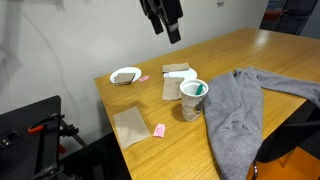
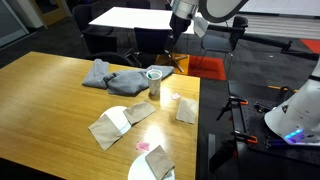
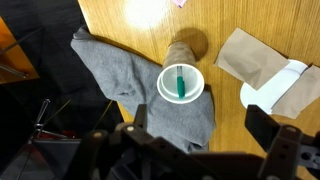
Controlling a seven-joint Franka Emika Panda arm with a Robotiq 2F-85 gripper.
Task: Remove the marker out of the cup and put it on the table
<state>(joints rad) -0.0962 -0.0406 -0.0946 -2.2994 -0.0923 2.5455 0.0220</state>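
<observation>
Hanging high over the tabletop (image 1: 255, 50), well clear of everything on it: the black gripper (image 1: 168, 32). In the wrist view, fingers (image 3: 262, 125) spread wide apart along the bottom edge, nothing held between them.

Straight below that camera, seen down its open mouth: the white paper cup (image 3: 181, 83), standing upright on the wood. Inside it, the teal-green marker (image 3: 180, 82), leaning against the inner wall, not lifted out, untouched by the gripper. In both exterior views, just a teal tip showing at the rim.

Right beside the cup, a crumpled grey garment (image 3: 120, 70), spread across the wood toward the tabletop's edge; hard to tell whether cloth and cup actually touch.

On the cup's other side, near but apart from it, a brown paper napkin (image 3: 250, 55) lying flat, with a white plate at one corner. Farther along in an exterior view, a shallow white bowl (image 1: 126, 75) with something brownish in it. Closer to the tabletop's front edge, a second napkin (image 1: 131, 125), and just beside that a small pink packet (image 1: 159, 130). Another pink scrap next to the bowl, too small to make out.
</observation>
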